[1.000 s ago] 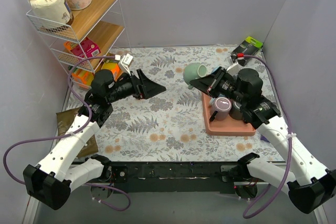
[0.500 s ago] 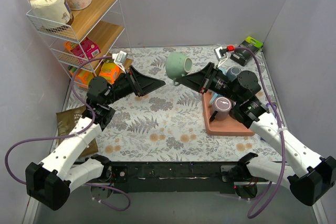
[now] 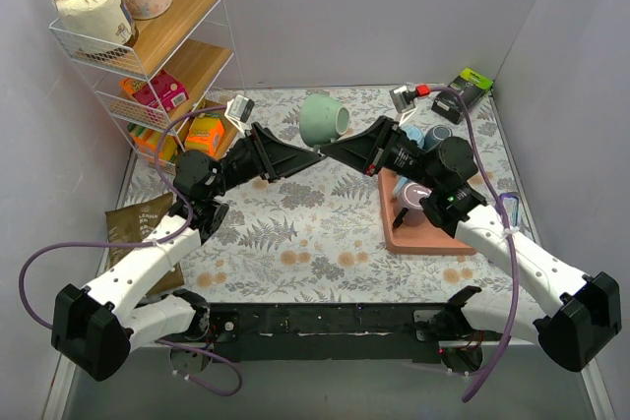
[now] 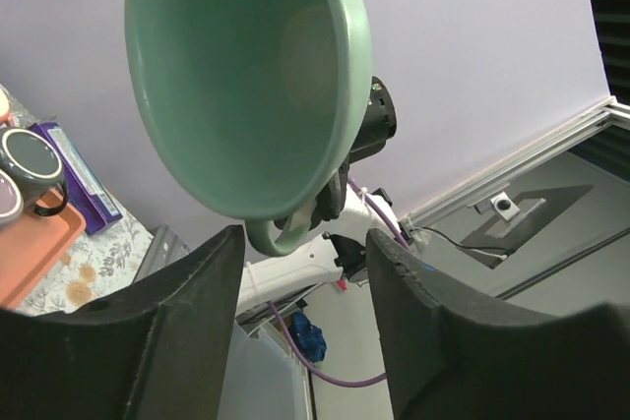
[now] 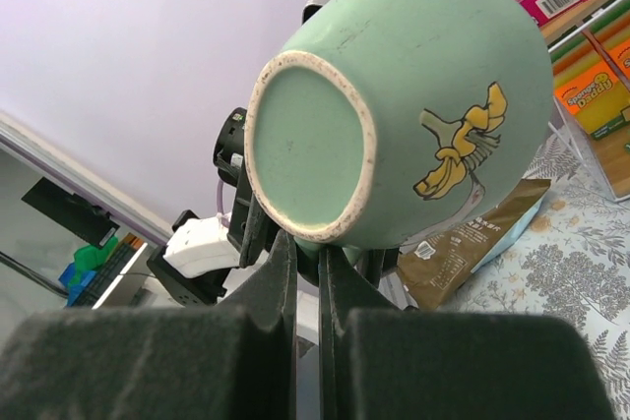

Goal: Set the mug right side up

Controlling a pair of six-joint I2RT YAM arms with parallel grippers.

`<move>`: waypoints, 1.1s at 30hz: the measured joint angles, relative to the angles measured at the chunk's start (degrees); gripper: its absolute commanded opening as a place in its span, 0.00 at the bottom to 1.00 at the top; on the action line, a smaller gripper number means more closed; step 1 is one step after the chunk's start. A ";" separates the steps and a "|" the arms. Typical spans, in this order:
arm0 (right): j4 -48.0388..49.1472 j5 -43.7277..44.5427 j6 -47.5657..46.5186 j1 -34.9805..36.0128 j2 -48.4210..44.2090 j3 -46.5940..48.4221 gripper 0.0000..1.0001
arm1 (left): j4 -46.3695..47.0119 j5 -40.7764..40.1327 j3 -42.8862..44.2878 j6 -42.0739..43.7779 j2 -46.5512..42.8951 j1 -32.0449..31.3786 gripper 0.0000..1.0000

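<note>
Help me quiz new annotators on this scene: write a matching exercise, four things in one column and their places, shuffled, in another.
1. green mug
2. toilet paper rolls
3. brown pouch
4. pink mug

A. top shelf of the wire rack
B. on the orange tray
C. in the air, gripped by the right gripper
D. flat on the table, far left

Pairs: 1-C, 2-A, 3-D, 4-B
</note>
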 measured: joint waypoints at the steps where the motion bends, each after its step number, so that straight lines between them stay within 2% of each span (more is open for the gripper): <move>1: 0.61 -0.13 0.07 0.07 0.07 -0.37 0.01 | 0.17 -0.22 0.00 -0.22 0.28 -0.42 0.47; 16: 9.79 -0.61 1.95 1.14 0.42 -2.86 0.01 | 1.36 -2.60 -0.02 -0.92 0.46 -1.75 0.18; 29: 19.45 -0.98 -0.81 2.49 2.49 -4.68 0.01 | 4.39 -3.10 -0.07 -1.03 0.50 -1.73 0.23; 33: 21.51 -0.76 -1.60 2.82 2.82 -5.03 0.01 | 5.62 -2.89 -0.11 -1.03 0.68 -1.68 0.06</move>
